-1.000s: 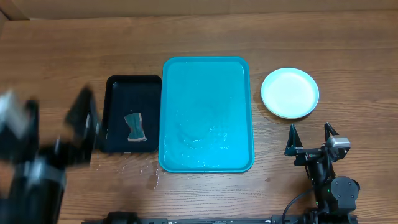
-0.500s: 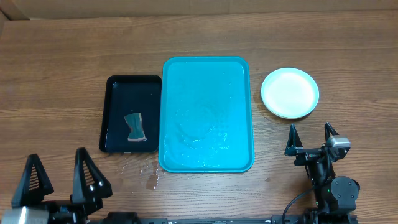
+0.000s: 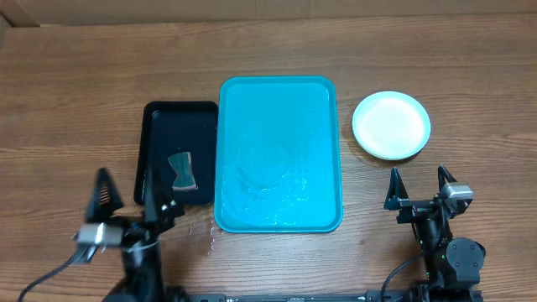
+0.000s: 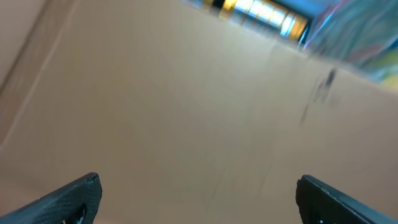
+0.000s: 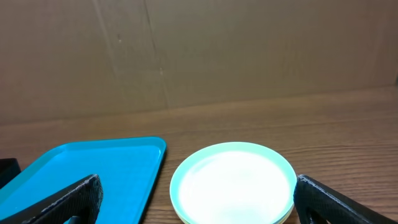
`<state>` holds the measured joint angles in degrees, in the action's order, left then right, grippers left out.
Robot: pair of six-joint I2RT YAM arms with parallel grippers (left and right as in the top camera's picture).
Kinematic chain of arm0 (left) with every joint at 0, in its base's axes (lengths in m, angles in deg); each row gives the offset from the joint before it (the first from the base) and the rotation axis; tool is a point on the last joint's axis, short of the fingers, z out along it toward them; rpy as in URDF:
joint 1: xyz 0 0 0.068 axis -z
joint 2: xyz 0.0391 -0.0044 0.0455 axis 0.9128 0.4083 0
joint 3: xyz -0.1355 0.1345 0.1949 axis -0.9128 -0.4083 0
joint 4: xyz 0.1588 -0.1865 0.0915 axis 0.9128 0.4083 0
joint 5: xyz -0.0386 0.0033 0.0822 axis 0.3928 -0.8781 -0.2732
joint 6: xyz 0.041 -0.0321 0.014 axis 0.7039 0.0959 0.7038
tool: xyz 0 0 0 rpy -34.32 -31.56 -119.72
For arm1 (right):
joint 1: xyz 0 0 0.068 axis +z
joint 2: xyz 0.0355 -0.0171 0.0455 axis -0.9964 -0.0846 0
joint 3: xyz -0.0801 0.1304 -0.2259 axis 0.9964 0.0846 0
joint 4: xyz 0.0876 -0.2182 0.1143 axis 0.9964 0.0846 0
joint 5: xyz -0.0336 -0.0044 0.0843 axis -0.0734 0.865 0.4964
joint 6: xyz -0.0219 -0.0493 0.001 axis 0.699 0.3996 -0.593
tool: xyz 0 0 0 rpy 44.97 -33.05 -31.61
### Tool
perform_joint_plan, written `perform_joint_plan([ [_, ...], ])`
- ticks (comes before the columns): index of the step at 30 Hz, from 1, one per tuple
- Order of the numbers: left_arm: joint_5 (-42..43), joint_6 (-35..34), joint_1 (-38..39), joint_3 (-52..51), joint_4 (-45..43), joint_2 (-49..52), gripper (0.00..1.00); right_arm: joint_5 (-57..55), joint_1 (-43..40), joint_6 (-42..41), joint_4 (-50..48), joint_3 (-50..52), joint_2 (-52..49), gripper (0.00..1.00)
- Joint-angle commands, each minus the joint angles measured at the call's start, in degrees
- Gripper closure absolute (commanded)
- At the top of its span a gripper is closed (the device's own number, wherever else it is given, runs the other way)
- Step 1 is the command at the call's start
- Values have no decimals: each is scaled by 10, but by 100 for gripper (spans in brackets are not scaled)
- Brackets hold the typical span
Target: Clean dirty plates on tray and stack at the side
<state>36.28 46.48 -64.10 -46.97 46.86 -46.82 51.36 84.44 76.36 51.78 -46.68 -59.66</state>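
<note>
Overhead: one plate stack (image 3: 391,125), one tray (image 3: 279,126), one black tray (image 3: 161,126); left fingers (image 3: 102,188), right fingers (image 3: 393,190) both spread.

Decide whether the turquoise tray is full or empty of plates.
Empty: the tray shows only a bare, wet-looking surface in the overhead view. The plates sit stacked beside it, to its right.

The left wrist view was blurred throughout, and the right wrist view's bottom edge cut off the large turquoise rectangular plastic tray (image 5: 93,168) and the stacked round pale plastic plates (image 5: 233,180).
</note>
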Motion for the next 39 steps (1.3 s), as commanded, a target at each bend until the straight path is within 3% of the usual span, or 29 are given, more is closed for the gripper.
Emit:
perform_joint_plan([
  [1, 0, -33, -1, -57, -7, -5, 0, -4, -1, -2, -3, 6, 7, 0],
  [4, -9, -33, -1, -79, 3, -5, 0, -4, -1, -2, -3, 6, 7, 0],
  [13, -28, -18, -1, -78, 238, -5, 0, -4, -1, -2, -3, 6, 7, 0],
  [17, -23, 47, 1, -78, 234, -6, 0, -4, -1, -2, -3, 6, 7, 0],
  [39, -23, 48, 1, -78, 234, -5, 0, -4, -1, -2, -3, 6, 7, 0],
])
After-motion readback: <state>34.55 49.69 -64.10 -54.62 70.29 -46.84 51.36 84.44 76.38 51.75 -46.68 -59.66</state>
